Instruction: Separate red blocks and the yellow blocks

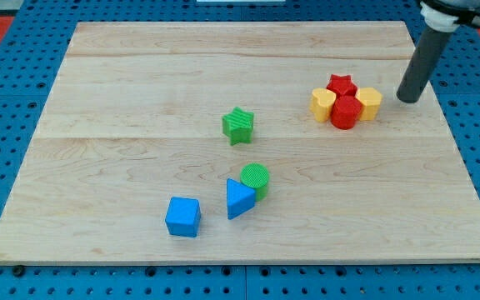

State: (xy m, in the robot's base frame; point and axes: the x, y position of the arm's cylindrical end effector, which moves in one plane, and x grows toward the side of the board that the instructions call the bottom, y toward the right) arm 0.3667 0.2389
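A tight cluster sits at the view's upper right. In it a red star block (341, 84) lies at the top and a red round block (345, 112) at the bottom. A yellow heart-like block (322, 103) touches them on the left and a yellow hexagonal block (369, 102) on the right. My tip (407, 99) rests on the board just right of the yellow hexagonal block, with a small gap between them.
A green star block (238, 125) lies near the board's middle. A green round block (256, 177) touches a blue triangular block (238, 198) lower down. A blue cube (182, 217) sits to their left. The wooden board (123, 92) ends close to the right of my tip.
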